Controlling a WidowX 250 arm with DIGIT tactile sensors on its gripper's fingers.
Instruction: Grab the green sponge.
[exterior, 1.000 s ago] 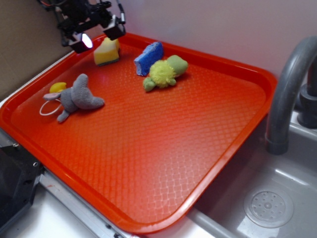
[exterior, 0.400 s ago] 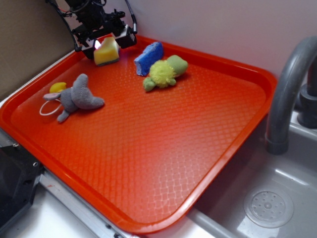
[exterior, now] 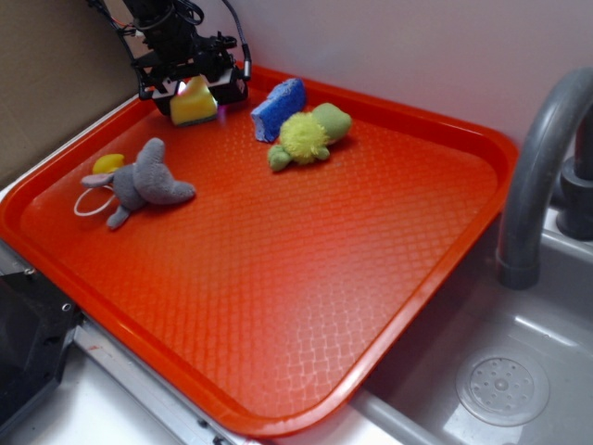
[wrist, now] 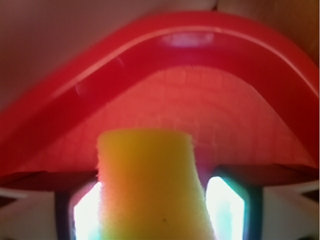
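In the upper left of the exterior view, the black WidowX gripper [exterior: 193,93] sits low over the far corner of the textured red-orange plastic tray [exterior: 306,278]. Its jaws stand apart, one on each side of the small wedge-like yellow foam sponge block [exterior: 194,102], the green sponge of the task, which rests on the tray floor close to the raised rim. In the wrist view the same yellow foam [wrist: 150,185] fills the lower middle of the frame between two bright glowing patches, with the curved tray rim [wrist: 165,50] arching above it. A sliver of light seems to show on each side of the foam, so the jaws look open around it, though the blur makes contact hard to judge.

Just right of the sponge lies a blue, coarse-textured sponge [exterior: 278,108], and touching that a green plush toy with a fuzzy yellow-green ball [exterior: 310,136]. Further down the left side lies a grey plush elephant [exterior: 144,183] with a small yellow piece [exterior: 108,163] beside it. At the right edge a grey curved faucet [exterior: 542,158] rises over a grey sink basin [exterior: 519,362].
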